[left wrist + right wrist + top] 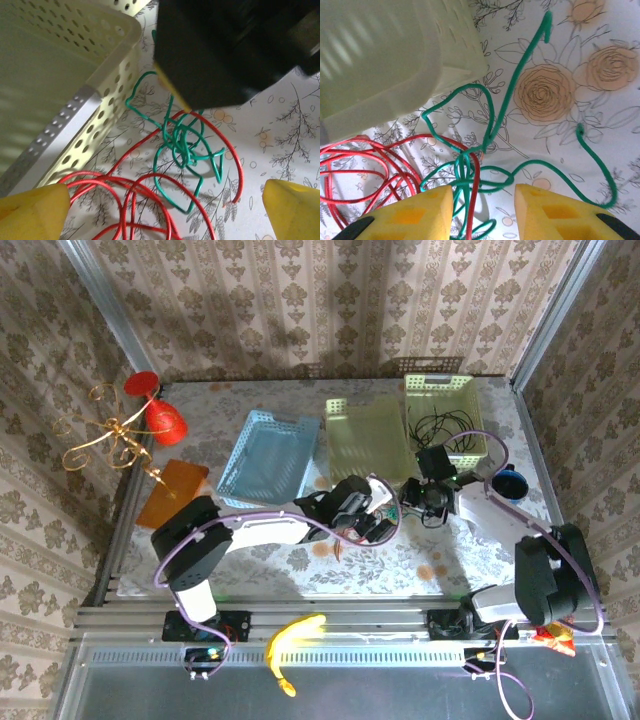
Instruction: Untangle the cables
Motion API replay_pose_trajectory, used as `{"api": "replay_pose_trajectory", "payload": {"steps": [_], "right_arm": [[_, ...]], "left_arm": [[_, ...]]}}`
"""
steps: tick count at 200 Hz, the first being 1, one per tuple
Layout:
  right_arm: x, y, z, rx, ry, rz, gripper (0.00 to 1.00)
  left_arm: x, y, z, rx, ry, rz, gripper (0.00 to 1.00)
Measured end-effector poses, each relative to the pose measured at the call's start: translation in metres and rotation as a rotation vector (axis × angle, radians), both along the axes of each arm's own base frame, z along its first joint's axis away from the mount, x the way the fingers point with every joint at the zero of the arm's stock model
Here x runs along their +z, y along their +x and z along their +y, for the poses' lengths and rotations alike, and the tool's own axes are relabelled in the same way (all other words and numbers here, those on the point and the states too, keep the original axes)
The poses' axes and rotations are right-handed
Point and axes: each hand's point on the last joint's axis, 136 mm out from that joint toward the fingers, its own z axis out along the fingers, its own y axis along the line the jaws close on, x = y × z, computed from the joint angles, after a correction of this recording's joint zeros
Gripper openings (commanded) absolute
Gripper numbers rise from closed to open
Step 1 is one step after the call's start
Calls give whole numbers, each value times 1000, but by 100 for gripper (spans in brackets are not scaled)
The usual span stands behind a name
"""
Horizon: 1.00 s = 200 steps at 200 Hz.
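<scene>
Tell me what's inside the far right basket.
A loosely coiled black cable lies inside the far right basket. The right arm covers the basket's near edge, so anything lying there, or the cable trailing out, cannot be seen.

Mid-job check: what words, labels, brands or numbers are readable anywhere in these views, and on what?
None readable.
The pale basket, blue basket, red cable, green cable and flowered tablecloth carry no letters, numbers or labels.
</scene>
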Motion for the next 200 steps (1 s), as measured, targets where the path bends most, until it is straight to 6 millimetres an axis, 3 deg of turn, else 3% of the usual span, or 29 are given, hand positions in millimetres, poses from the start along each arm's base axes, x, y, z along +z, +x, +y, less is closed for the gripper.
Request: {"api": "replay_pose_trajectory", "payload": {"steps": [60, 86, 101, 118, 178, 200], "right_arm": [[-25, 14, -5, -62, -35, 31, 34], [-31, 20, -7, -89, -45, 28, 23], [-35, 22, -9, -110, -52, 30, 10], [-36, 24, -10, -137, -49, 22, 0], [-22, 11, -29, -231, -82, -39, 0], [-9, 3, -39, -274, -97, -76, 0]], "left_arm": [[-24, 0, -17, -27, 33, 25, 98], [-27, 1, -23, -33, 31, 25, 91], [-30, 3, -26, -36, 32, 23, 81], [-36, 5, -28, -40, 39, 20, 63], [-47, 18, -20, 11, 15, 53, 0], [-54, 22, -12, 37, 14, 67, 0]]}}
